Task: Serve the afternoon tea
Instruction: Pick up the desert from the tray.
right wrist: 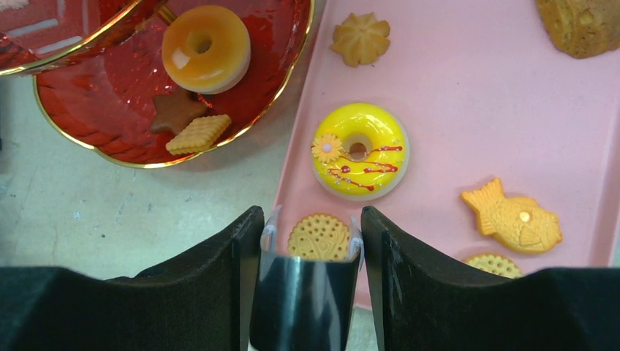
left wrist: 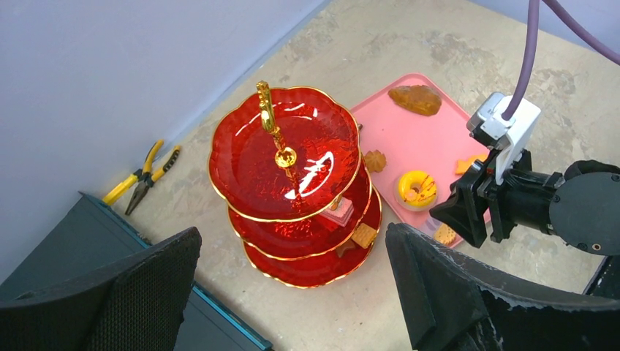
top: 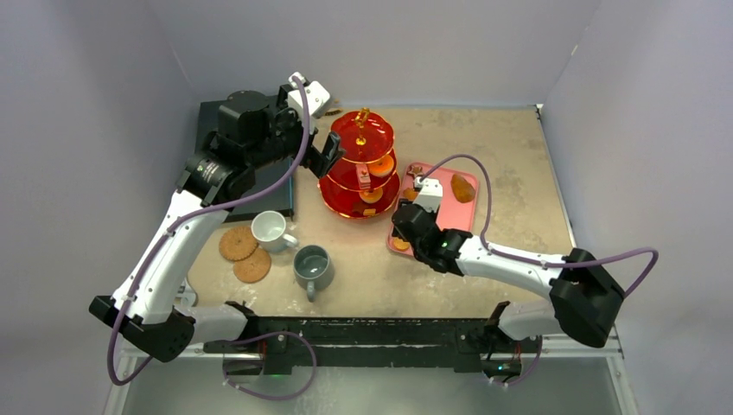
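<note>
The red three-tier stand (top: 361, 164) with gold handle stands mid-table; it also shows in the left wrist view (left wrist: 285, 153). Its bottom tier (right wrist: 95, 95) holds an orange doughnut (right wrist: 205, 48), a star biscuit and a square cracker. My left gripper (top: 333, 156) is open and empty, up beside the stand's left. My right gripper (right wrist: 311, 219) is low over the pink tray (right wrist: 468, 88) and shut on dark tongs (right wrist: 303, 300). Their clear tips flank a round biscuit (right wrist: 319, 238), which lies on the tray. A yellow doughnut (right wrist: 360, 150) and a fish biscuit (right wrist: 512, 217) lie nearby.
A white mug (top: 270, 228), a grey mug (top: 312, 265) and two cork coasters (top: 238, 243) sit front left. A dark slab (top: 212, 117) lies at the back left. Yellow-handled pliers (left wrist: 142, 175) lie by the wall. A brown pastry (right wrist: 585, 25) is at the tray's far end.
</note>
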`<act>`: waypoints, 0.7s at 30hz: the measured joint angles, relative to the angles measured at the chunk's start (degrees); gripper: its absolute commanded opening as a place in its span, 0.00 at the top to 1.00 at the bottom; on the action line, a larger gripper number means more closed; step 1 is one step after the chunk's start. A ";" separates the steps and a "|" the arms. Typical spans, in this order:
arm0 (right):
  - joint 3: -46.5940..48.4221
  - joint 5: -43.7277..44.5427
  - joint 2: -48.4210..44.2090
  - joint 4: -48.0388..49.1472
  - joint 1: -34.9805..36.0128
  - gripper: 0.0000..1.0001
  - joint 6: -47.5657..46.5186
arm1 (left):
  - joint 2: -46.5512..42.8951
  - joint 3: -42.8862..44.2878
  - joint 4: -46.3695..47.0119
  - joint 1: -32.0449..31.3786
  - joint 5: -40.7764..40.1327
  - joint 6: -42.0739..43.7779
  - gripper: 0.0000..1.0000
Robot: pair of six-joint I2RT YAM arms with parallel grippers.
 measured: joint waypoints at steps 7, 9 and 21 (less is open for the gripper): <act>-0.26 0.61 -0.02 0.33 0.00 0.46 0.68 | 0.00 0.00 0.02 0.00 0.07 0.00 0.01; -0.26 0.81 0.04 0.22 0.00 0.46 0.81 | 0.00 0.00 0.02 0.00 0.07 0.00 0.01; -0.26 1.33 -1.01 -2.03 0.00 0.47 1.18 | -0.11 -0.09 0.17 0.00 0.22 0.00 0.01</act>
